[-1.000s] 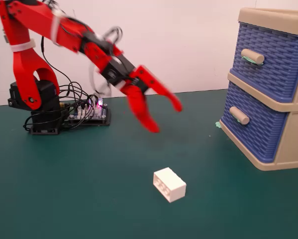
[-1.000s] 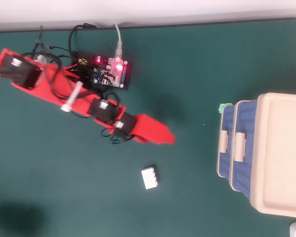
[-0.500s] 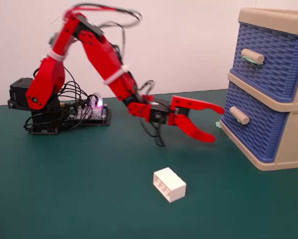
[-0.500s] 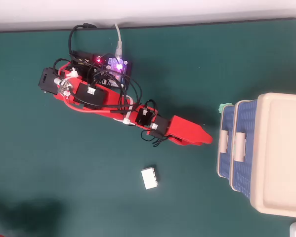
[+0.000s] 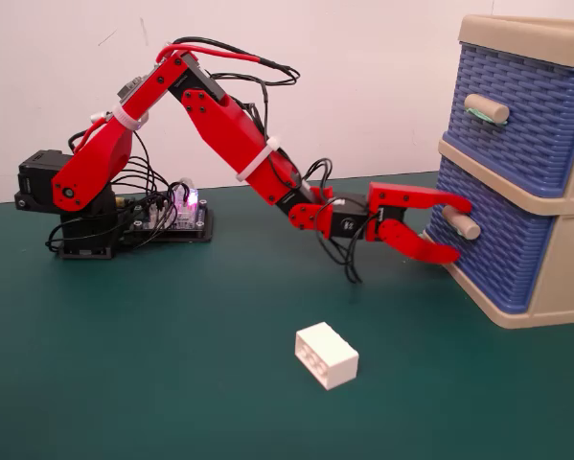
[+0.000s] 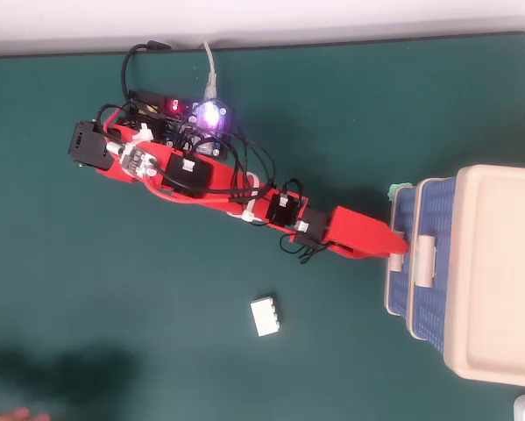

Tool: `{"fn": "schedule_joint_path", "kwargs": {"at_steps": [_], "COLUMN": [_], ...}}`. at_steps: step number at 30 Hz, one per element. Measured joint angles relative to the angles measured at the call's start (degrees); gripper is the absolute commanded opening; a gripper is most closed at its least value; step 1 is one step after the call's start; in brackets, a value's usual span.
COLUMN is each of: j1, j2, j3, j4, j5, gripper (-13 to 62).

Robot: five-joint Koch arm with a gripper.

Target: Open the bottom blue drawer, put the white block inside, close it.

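The bottom blue drawer point(image 5: 497, 254) sits pushed into the beige cabinet point(image 5: 555, 287) at the right of the fixed view; it also shows in the overhead view point(image 6: 400, 294). Its beige handle point(image 5: 462, 225) sticks out toward the arm. My red gripper point(image 5: 456, 230) is open. One jaw stands above the handle and the other below it, with a gap on each side. From overhead the gripper point(image 6: 397, 246) reaches the cabinet front. The white block point(image 5: 327, 355) lies on the green mat, holes facing left, well short of the cabinet and apart from the gripper; it also shows in the overhead view point(image 6: 266, 316).
The upper blue drawer point(image 5: 526, 105), with green tape at its handle point(image 5: 486, 108), is shut above. The arm's base point(image 5: 71, 211) and a lit circuit board point(image 5: 176, 211) stand at the left rear. A white wall runs behind the mat point(image 5: 172, 383).
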Motion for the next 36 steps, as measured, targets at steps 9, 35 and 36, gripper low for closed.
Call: {"fn": "schedule_joint_path", "kwargs": {"at_steps": [9, 35, 36], "j1": [-0.8, 6.3, 6.4], "j2": [0.1, 33.3, 33.7], "j3": [-0.6, 39.3, 39.4], "j4": [8.1, 12.7, 12.7], "j5": [0.5, 0.8, 0.9], "gripper": [-8.1, 33.2, 33.8]}}
